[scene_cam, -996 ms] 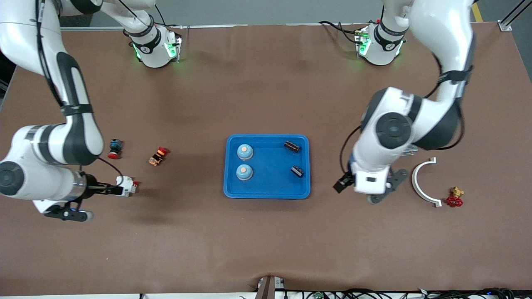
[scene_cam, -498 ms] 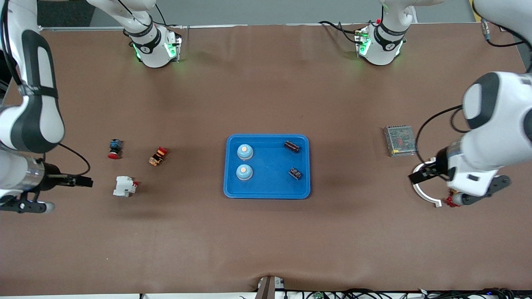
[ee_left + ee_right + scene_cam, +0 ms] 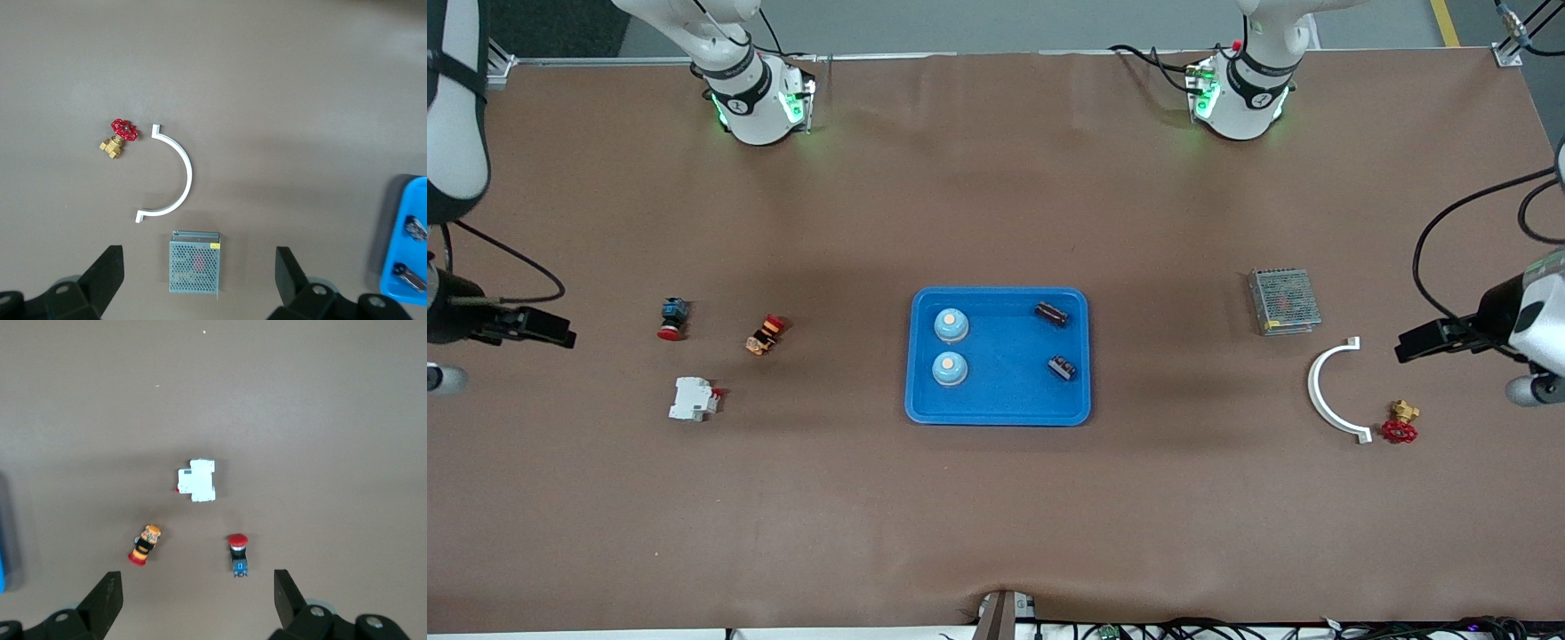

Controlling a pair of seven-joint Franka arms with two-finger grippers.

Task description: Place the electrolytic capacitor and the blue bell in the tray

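The bright blue tray (image 3: 1005, 391) lies mid-table. In it stand two blue bells (image 3: 951, 325) (image 3: 949, 368) with pale tops, and two dark electrolytic capacitors (image 3: 1052, 313) (image 3: 1062, 367) lie toward the left arm's end. My left gripper (image 3: 1432, 340) is open and empty, high over the table's left-arm end. Its wrist view shows the open gripper (image 3: 199, 280), the tray's edge (image 3: 403, 267) and both capacitors (image 3: 415, 227) (image 3: 408, 277). My right gripper (image 3: 538, 324) is open and empty over the right-arm end, as its wrist view (image 3: 197, 600) also shows.
Toward the left arm's end lie a metal mesh box (image 3: 1284, 300), a white half-ring (image 3: 1320, 391) and a red-handled brass valve (image 3: 1400, 425). Toward the right arm's end lie a white breaker (image 3: 692, 398), an orange-red button (image 3: 765, 334) and a red-blue button (image 3: 672, 318).
Both arms have swung away from the tray toward their own ends of the table. The right gripper has left the white breaker's side. The things in the tray have not moved.
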